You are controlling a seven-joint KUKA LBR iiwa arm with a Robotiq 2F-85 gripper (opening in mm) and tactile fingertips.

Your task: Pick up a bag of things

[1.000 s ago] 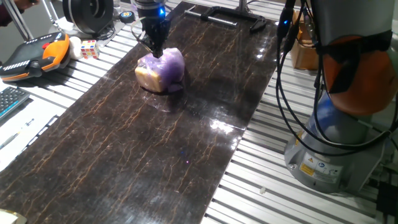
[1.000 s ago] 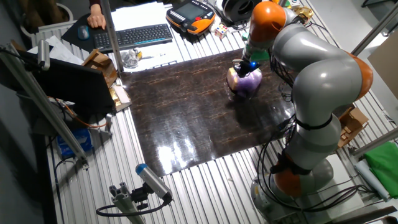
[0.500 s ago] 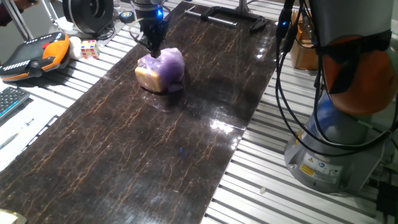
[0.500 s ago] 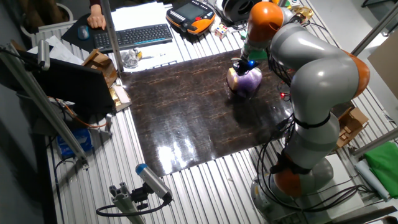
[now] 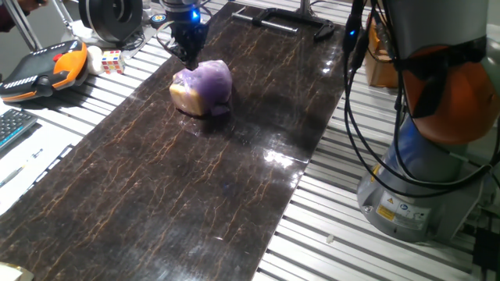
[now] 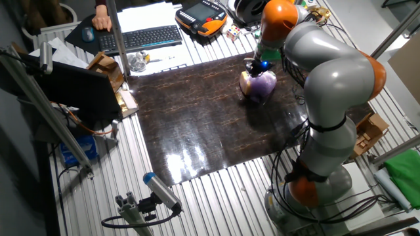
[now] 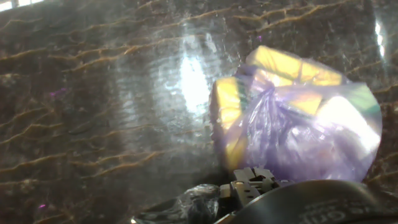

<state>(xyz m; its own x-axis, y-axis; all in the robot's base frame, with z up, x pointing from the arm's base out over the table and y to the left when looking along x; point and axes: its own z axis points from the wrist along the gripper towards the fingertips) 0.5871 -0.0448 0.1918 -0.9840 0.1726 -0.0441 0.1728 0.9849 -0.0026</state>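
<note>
Claw (image 5: 187, 53) above bag of things (image 5: 202, 87), grip state unreadable.
No legible writing on the bag; base label on the arm (image 6: 328, 98) too small to read. Bag sits on the dark marble-pattern mat (image 5: 180, 179) near the counter's far end, beside the mat's left edge. Arm reaches over, claw pointing down at the bag's top; can't tell contact.

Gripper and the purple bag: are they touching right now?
Cannot tell. In one fixed view the gripper ends right at the bag top edge; no clear gap or contact shows.
</note>
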